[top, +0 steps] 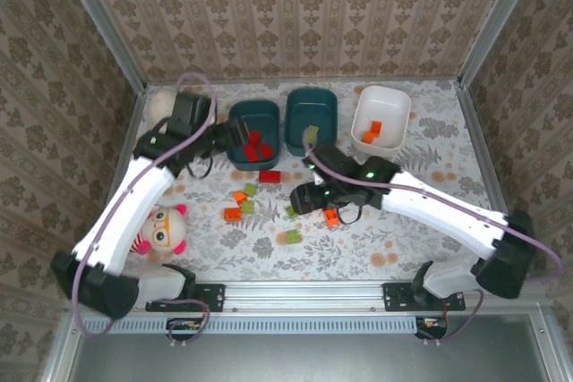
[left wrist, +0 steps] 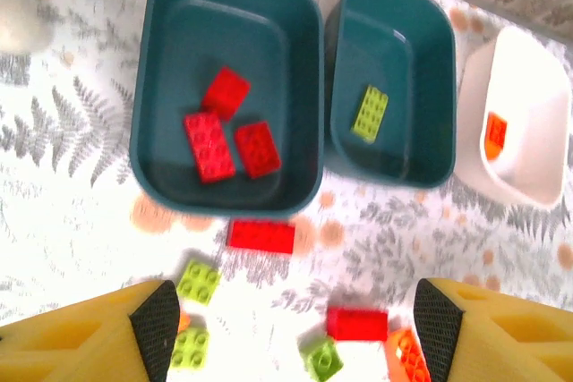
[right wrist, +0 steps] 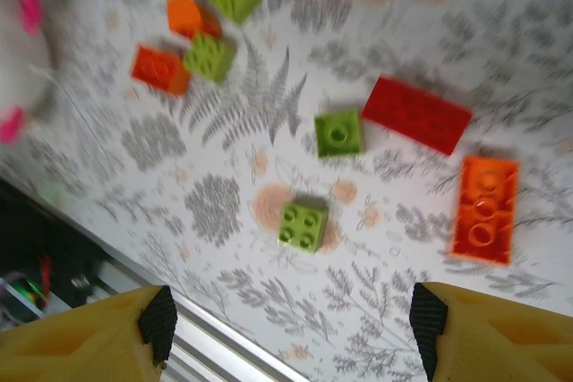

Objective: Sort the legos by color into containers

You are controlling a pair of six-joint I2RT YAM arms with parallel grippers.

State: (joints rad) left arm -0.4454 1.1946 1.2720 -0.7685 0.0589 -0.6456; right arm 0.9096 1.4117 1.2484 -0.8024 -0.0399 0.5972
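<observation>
Left pincer (left wrist: 295, 328) spread open, empty, by the teal tub (left wrist: 179, 33) holding three red legos (left wrist: 210, 145). Right pincer (right wrist: 291, 324) also open, empty, above loose legos (right wrist: 303, 225) scattered on the counter (right wrist: 134, 158).

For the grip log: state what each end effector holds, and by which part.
Nothing is held. The left end effector and the right end effector both have their jaws apart with nothing between them.
</observation>
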